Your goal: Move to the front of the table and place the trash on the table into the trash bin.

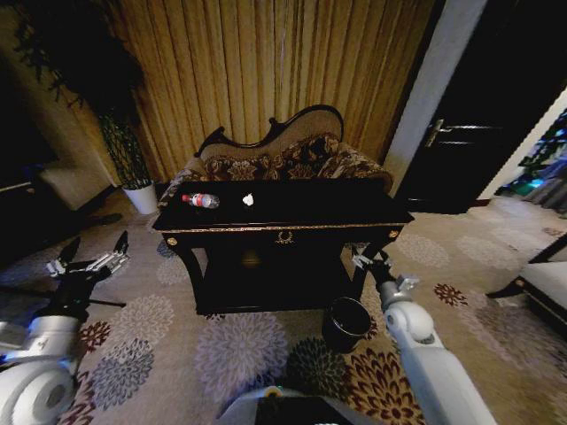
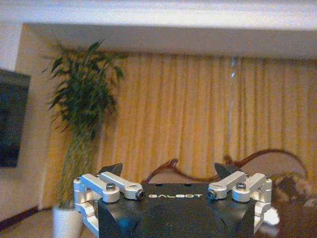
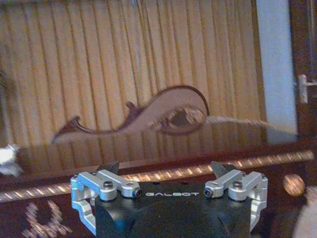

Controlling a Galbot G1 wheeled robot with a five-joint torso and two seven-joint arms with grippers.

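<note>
On the table (image 1: 354,215), toward its left end, lie the bottle (image 1: 201,201) and, just beside it nearer the table's middle, the paper wad (image 1: 248,200); no tan box can be made out. Bin (image 1: 345,324) stands on the carpet in front of the table, by its right front leg and well below the top. Sofa (image 1: 283,158) sits directly behind the table; plant pot (image 1: 142,197) stands off the table's left end.

Right gripper (image 1: 368,258) hangs in front of the table's right front edge, above the bin, jaws spread wide and empty; its wrist view faces the gold trim (image 3: 198,171). Left gripper (image 1: 93,257) hovers off the table's left front corner, well apart from it, likewise fully open and holding nothing.

Risks, as judged: both items lie toward the table's left, while the bin is at the right, so a long carry across the front could loosen a weak grip. The bottle, lying on its side, may roll when touched. The wad is light and easily pushed away. A right arm raised from below risks striking the table's edge.
</note>
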